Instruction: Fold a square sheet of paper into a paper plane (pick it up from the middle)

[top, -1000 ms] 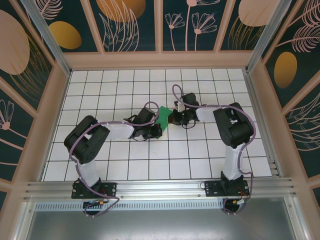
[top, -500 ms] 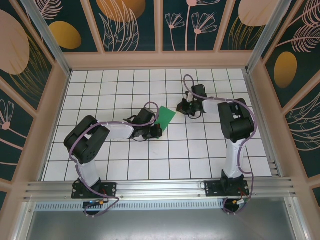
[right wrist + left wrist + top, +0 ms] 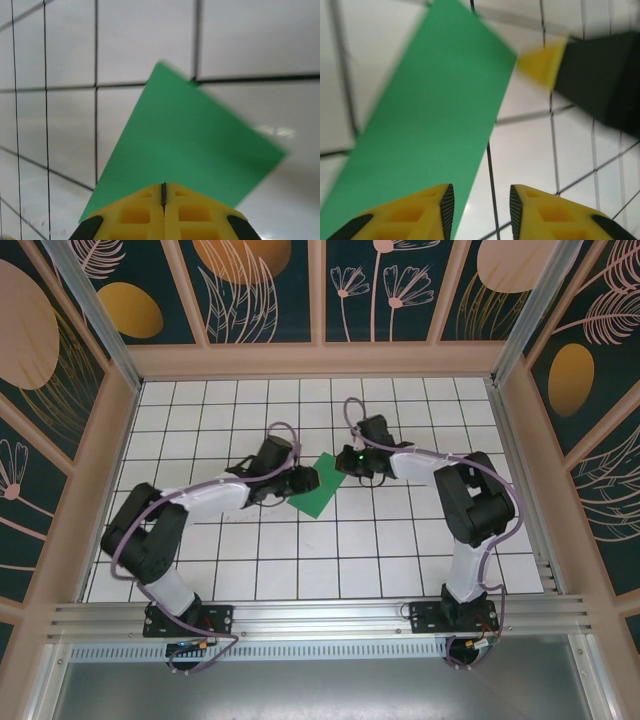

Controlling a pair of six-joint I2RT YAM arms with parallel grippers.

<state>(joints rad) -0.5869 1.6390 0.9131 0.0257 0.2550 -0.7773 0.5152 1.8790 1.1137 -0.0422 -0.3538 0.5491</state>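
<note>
White grid tiles cover the counter (image 3: 400,540), which is walled in by dark panels (image 3: 260,290) painted with leaves and flowers. Two black arms reach in from the near edge toward one green sheet (image 3: 318,490), the only paper on the counter.

The sheet lies near the middle of the grid, between the two wrists. It shows as a narrow oblong, and in the overhead view its long axis slants from near-left to far-right.

The left fingers (image 3: 306,480) are at the sheet's left long edge. From the left wrist they stand apart, with bare tile and a grid line showing in the gap. One yellow finger (image 3: 415,212) overlaps the edge of the green sheet (image 3: 435,125), and nothing is held.

The right fingers (image 3: 343,462) are at the sheet's far right corner. From the right wrist they (image 3: 163,197) are pressed together along a thin seam, and the sheet (image 3: 190,140) spreads out just beyond the tips. I cannot tell whether the corner is pinched between them.
</note>
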